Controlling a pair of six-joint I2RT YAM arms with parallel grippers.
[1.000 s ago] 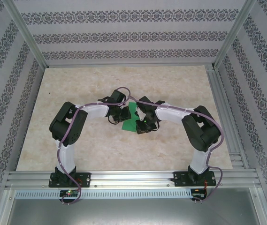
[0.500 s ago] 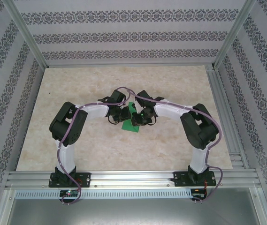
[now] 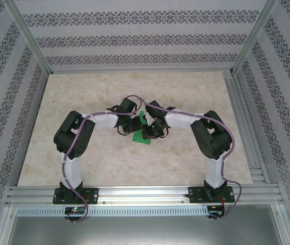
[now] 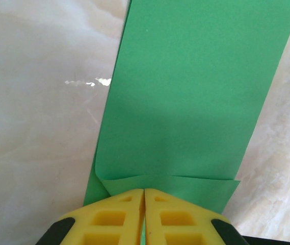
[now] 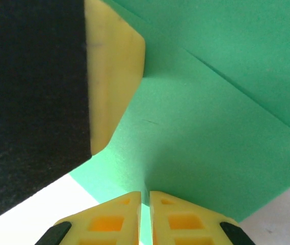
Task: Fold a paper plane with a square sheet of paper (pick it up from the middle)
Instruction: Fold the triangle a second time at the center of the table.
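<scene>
The green paper sheet [image 3: 143, 139] lies folded into a long layered strip on the table between both grippers. In the left wrist view the strip [image 4: 195, 87] runs away from my left gripper [image 4: 144, 190], whose yellow fingers are shut on its near folded edge. My right gripper [image 5: 145, 193] is slightly open at the paper [image 5: 211, 127], with a sliver of green between the fingertips. The left gripper's yellow finger [image 5: 114, 66] stands on the sheet close ahead. From above, the left gripper [image 3: 133, 127] and right gripper [image 3: 147, 131] nearly touch over the paper.
The beige marbled tabletop [image 3: 83, 92] stretches around the arms. Patterned walls and aluminium posts enclose it, with a metal rail [image 3: 246, 127] along the right side and another [image 3: 145, 194] across the front by the arm bases.
The right arm has swung left and brought its gripper in over the paper, close to the left gripper. The left arm has held still.
</scene>
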